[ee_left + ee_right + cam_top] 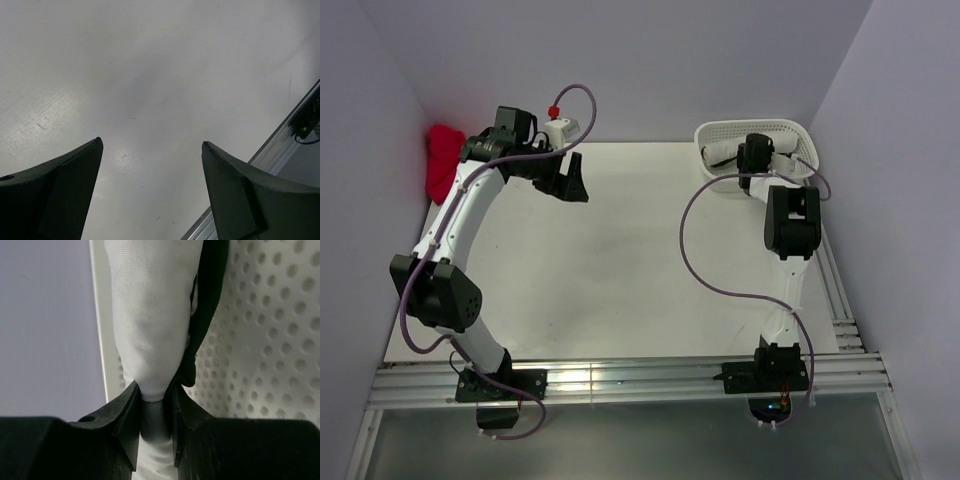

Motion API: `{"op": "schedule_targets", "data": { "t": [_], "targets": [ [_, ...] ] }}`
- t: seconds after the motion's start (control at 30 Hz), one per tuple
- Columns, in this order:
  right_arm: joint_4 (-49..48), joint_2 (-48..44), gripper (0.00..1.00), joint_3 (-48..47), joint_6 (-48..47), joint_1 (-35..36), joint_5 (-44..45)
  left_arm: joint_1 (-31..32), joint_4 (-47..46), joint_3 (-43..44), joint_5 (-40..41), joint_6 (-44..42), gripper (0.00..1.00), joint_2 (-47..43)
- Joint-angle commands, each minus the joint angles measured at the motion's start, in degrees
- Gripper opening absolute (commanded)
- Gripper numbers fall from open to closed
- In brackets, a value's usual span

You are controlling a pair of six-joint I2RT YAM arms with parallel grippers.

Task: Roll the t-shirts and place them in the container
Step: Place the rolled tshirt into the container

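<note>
At the far right corner of the table (pixel 620 270), inside a white perforated basket (pixel 722 129), the right gripper (pixel 154 395) is clamped on the off-white t-shirt (pixel 150 315). Its jaws are drawn in to a narrow gap, and the middle of the rolled cloth is pinched between them. From that pinch the roll widens and runs away from the fingers along the basket's back wall. The dark t-shirt (pixel 207 300) lies pressed against the front side of the pale roll, between it and the dotted basket surface, just beside the right finger; whether the finger touches it cannot be told. Over the far left part of the table, the left gripper (pixel 151 144) hangs with its jaws spread wide, holding nothing. A red cloth (pixel 442 160) sits bunched in the back left corner.
</note>
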State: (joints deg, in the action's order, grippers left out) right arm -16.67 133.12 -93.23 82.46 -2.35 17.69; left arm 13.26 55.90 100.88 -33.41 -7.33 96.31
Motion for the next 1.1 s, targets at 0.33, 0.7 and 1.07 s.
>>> {"op": "schedule_targets", "data": {
  "t": [0.33,0.7,1.07],
  "targets": [
    [3.8,7.6,0.0,-20.0,2.3,-1.3,0.0,-0.1,1.6,4.5,-3.2,-3.3,0.86,2.4],
    [8.0,11.3,0.04,-23.8,3.5,-2.0,-2.7,0.2,2.5,6.6,-3.5,-3.1,0.86,4.1],
    [12.4,11.4,0.55,-24.5,5.0,-4.0,-8.0,1.7,3.7,9.7,-1.6,-2.1,0.84,5.4]
  ]
}}
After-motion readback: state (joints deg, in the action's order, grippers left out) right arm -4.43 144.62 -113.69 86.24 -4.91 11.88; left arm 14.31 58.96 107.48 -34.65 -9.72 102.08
